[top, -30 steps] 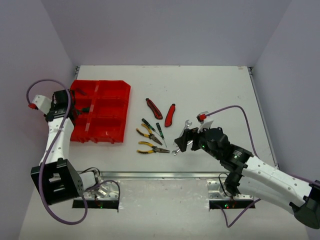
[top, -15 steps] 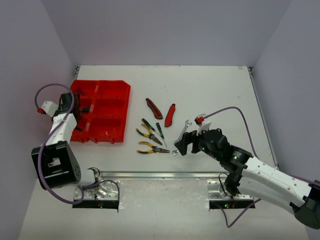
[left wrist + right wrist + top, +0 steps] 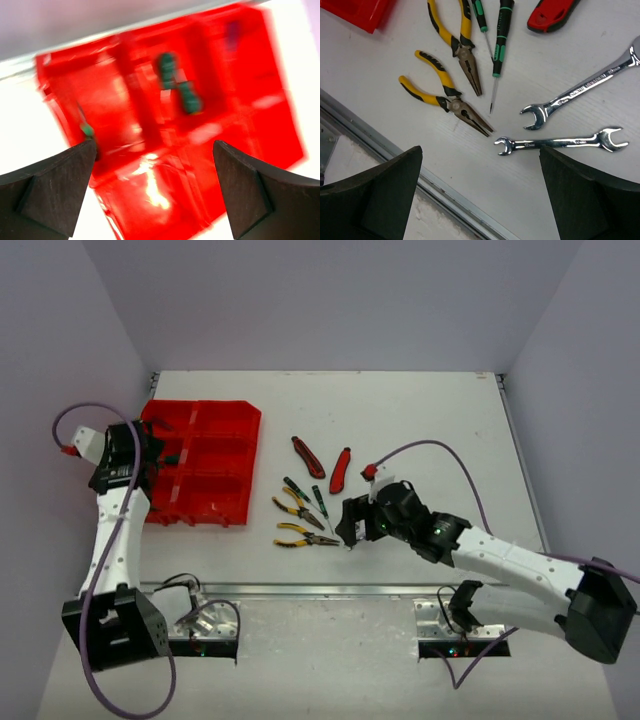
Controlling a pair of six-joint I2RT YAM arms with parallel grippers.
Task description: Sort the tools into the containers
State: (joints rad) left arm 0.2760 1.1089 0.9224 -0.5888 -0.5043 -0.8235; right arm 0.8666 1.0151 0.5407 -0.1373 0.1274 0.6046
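Right gripper [image 3: 480, 167] hangs spread and empty above the lower wrench [image 3: 560, 143], lying flat on the table [image 3: 380, 65] beside a second wrench [image 3: 585, 82]; likely rigid, dense, slick steel, best pinched across its narrow mid-shank

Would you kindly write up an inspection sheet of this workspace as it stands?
Surface: white table, tools spread mid-table.
Job's things: red tray holds blurred green-handled items; two pliers, two green screwdrivers, two wrenches and two red knives lie loose on the table.
Clutter: nothing seen.
End effectors: left end effector open above the tray; right end effector open, empty, above the wrenches.
Cables: purple cables loop off both arms.
Surroundings: plain walls.
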